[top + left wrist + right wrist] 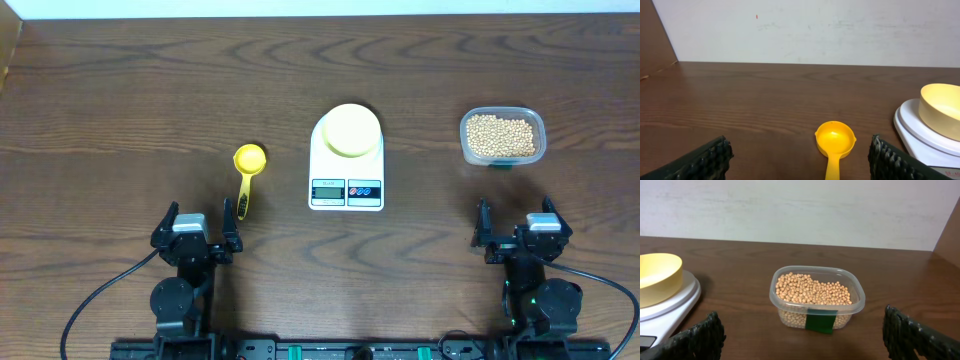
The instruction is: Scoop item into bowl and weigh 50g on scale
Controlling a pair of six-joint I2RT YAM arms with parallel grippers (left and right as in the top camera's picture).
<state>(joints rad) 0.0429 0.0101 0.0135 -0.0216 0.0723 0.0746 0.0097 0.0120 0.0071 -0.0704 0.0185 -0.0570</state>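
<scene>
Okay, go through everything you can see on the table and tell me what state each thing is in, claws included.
beans: all in the tub, none scooped.
tub: lidless, holding beans.
bowl: upright on the scale, empty.
scale: carrying the bowl; display too small to read.
scoop: lying on the table, empty, not held.
left claw: open, holding nothing.
right claw: open, holding nothing.
</scene>
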